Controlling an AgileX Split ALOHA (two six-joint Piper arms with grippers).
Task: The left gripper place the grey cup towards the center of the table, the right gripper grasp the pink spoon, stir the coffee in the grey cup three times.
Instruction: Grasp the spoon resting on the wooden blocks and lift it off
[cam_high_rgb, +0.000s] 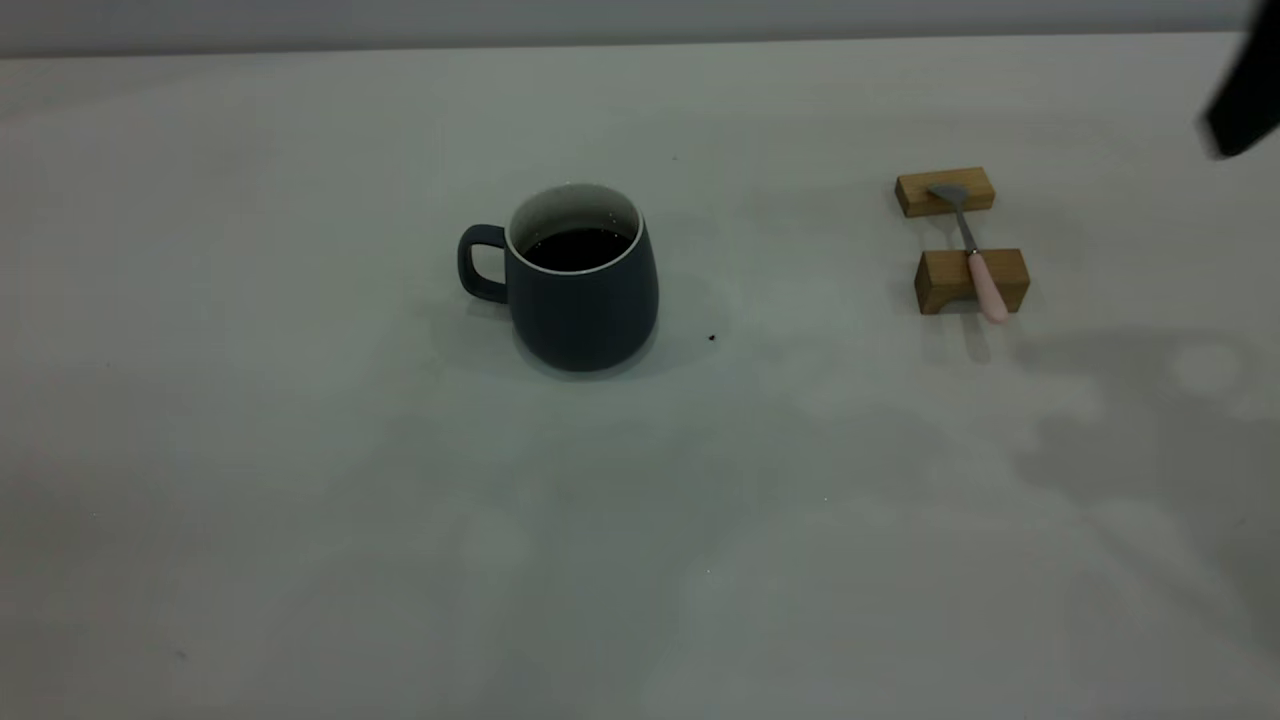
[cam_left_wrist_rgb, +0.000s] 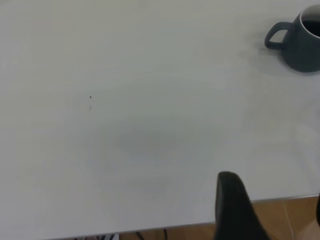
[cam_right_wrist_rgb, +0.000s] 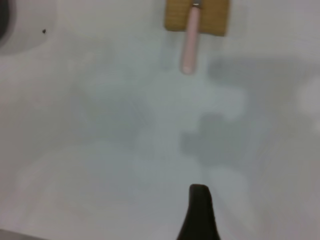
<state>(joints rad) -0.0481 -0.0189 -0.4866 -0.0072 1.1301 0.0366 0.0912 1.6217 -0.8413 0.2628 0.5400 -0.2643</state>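
Note:
The grey cup (cam_high_rgb: 580, 285) stands upright near the middle of the table (cam_high_rgb: 300, 500), its handle toward the left, with dark coffee (cam_high_rgb: 577, 248) inside. In the left wrist view the cup (cam_left_wrist_rgb: 300, 42) is far off. The pink spoon (cam_high_rgb: 975, 255) lies across two tan wooden blocks at the right, bowl on the far block. The left gripper (cam_left_wrist_rgb: 275, 202) hovers open by the table's edge, holding nothing. In its own view the right gripper (cam_right_wrist_rgb: 250, 215) is open and empty, short of the spoon's pink handle (cam_right_wrist_rgb: 190, 42). The right arm (cam_high_rgb: 1245, 90) shows at the far right corner.
The far wooden block (cam_high_rgb: 945, 191) and the near wooden block (cam_high_rgb: 970, 280) carry the spoon. A tiny dark speck (cam_high_rgb: 712, 338) lies right of the cup. The table's edge (cam_left_wrist_rgb: 150, 229) and brown floor show beneath the left gripper.

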